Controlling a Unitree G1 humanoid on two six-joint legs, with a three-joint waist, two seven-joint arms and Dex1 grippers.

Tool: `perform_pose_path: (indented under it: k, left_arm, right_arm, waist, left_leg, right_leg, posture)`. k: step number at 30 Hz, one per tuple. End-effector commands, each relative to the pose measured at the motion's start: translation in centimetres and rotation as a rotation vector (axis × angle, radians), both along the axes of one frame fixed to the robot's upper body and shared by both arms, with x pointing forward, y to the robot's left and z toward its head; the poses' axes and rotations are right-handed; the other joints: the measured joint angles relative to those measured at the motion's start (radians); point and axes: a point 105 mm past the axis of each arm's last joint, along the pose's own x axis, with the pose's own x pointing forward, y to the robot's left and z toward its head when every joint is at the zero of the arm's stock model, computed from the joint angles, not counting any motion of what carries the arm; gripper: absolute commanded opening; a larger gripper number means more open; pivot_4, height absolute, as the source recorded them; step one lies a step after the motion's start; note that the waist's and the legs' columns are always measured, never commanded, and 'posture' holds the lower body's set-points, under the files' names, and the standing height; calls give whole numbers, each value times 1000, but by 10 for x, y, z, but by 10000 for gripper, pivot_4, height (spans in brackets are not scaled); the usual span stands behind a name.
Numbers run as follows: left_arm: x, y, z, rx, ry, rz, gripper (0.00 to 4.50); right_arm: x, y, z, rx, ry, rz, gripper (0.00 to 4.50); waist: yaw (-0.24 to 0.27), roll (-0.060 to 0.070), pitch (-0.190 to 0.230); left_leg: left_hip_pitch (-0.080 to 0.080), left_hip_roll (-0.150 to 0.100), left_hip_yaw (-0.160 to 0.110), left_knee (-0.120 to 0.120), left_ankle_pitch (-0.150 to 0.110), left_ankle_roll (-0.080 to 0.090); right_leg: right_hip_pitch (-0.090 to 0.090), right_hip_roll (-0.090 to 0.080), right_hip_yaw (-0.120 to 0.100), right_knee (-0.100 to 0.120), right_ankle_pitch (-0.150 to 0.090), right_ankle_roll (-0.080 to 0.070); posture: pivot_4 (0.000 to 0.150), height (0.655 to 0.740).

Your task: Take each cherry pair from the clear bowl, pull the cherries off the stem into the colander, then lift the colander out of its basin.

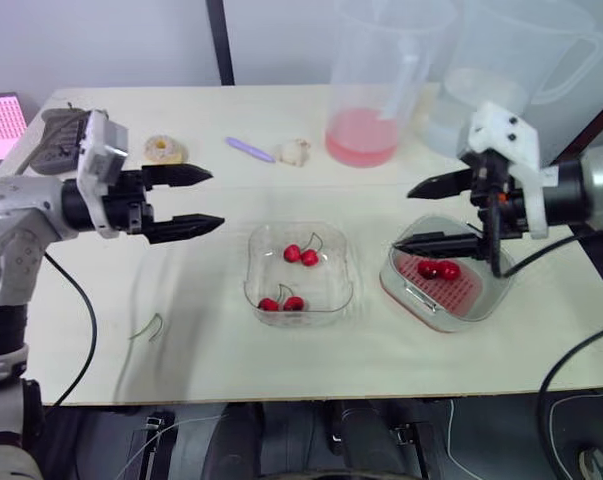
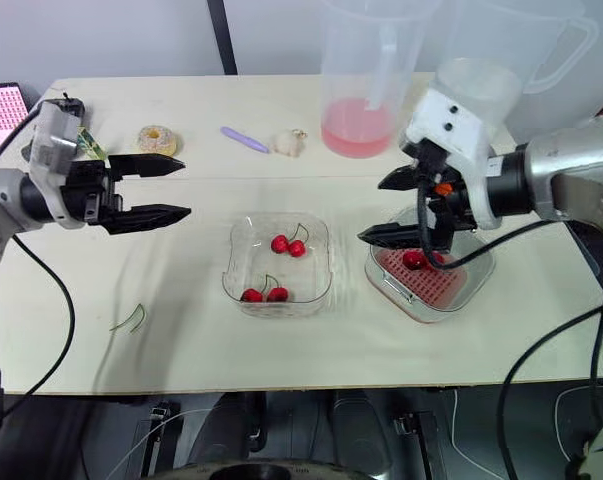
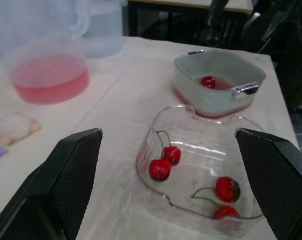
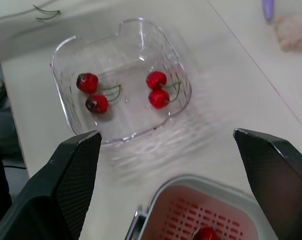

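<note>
A clear bowl (image 1: 333, 295) sits mid-table holding two cherry pairs: one pair (image 1: 301, 254) toward the back, one pair (image 1: 281, 303) toward the front. To its right stands a grey basin (image 1: 491, 300) with the pink colander (image 1: 463, 292) inside, holding two loose cherries (image 1: 438, 269). My right gripper (image 1: 428, 214) hangs open over the basin's left edge, nothing between its fingers. My left gripper (image 1: 206, 200) is open and empty, above the table to the left of the bowl. A bare green stem (image 1: 149, 329) lies on the table at front left.
Two large clear pitchers stand at the back right, one (image 1: 369, 90) with pink liquid. A purple stick (image 1: 249, 150), a pale lump (image 1: 295, 151) and a ring-shaped thing (image 1: 164, 150) lie at the back. A screen (image 1: 1, 120) sits at far left.
</note>
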Motion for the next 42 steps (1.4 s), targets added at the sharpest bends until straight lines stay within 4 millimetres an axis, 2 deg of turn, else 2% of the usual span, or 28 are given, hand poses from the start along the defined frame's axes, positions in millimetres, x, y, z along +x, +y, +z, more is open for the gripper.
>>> perform_pose_path:
  k: [1,6,9,12,16,21,23,27,30,32,42]
  left_arm:
    - [-4,10,-9,31,-14,57,44462]
    - [-14,20,-25,29,11,136,44462]
    - [-19,25,-32,25,24,180,44462]
    - [-28,28,-38,26,45,204,44462]
    - [-30,34,-38,31,44,244,44462]
    - [-27,32,-39,45,25,255,44462]
    - [-25,31,-39,55,15,260,44462]
    - [-20,42,-35,72,1,297,44462]
    - [-19,41,-34,72,-1,294,45000]
    - [-19,39,-35,68,0,291,45000]
    - [-23,33,-37,60,8,278,45000]
  right_arm:
    - [16,18,2,12,84,-45,45000]
    - [29,50,-16,-64,91,31,45000]
    - [37,66,-25,-114,25,82,45000]
    - [30,90,-38,-146,15,191,45000]
    - [27,108,-55,-163,42,234,45000]
    - [42,113,-81,-208,39,165,45000]
    - [48,113,-85,-210,45,134,45000]
    - [51,108,-101,-238,80,98,45000]
    - [55,105,-109,-262,68,76,36377]
    - [55,106,-110,-265,66,74,27216]
    - [57,106,-120,-289,34,42,27216]
  waist:
    - [-12,0,0]
    - [-14,0,0]
    - [-12,0,0]
    - [-15,0,0]
    - [-14,0,0]
    - [-14,-1,0]
    - [-14,0,0]
    - [-15,-1,0]
    - [-17,-1,0]
    - [-17,0,0]
    - [-16,0,0]
  left_leg:
    - [0,0,0,0,0,0]
    - [-3,0,-2,0,0,0]
    - [-4,0,-2,0,0,0]
    - [-3,0,-2,1,0,0]
    - [-3,0,-4,1,0,0]
    - [-3,0,-4,1,0,0]
    - [-3,0,-4,1,0,0]
    - [-3,0,-4,1,0,0]
    - [-2,0,-4,1,0,0]
    - [-3,0,-4,1,0,0]
    - [-2,0,-4,1,0,0]
  right_leg:
    - [0,0,0,0,0,0]
    - [-2,0,-1,2,0,0]
    - [-2,0,-1,2,0,0]
    - [-2,0,-1,3,0,0]
    - [-2,0,-2,5,0,0]
    - [-2,0,-3,5,0,0]
    - [-2,0,-3,5,0,0]
    - [-2,0,-3,5,0,1]
    - [-2,0,-3,5,0,0]
    - [-2,0,-3,5,0,0]
    - [-2,1,-3,5,0,1]
  posture:
    - [1500,7400]
    - [1500,7400]
    - [1500,7400]
    - [1500,7400]
    - [1500,7400]
    - [1500,7400]
    - [1500,7400]
    - [1500,7400]
    - [1500,7400]
    - [1500,7400]
    - [1500,7400]
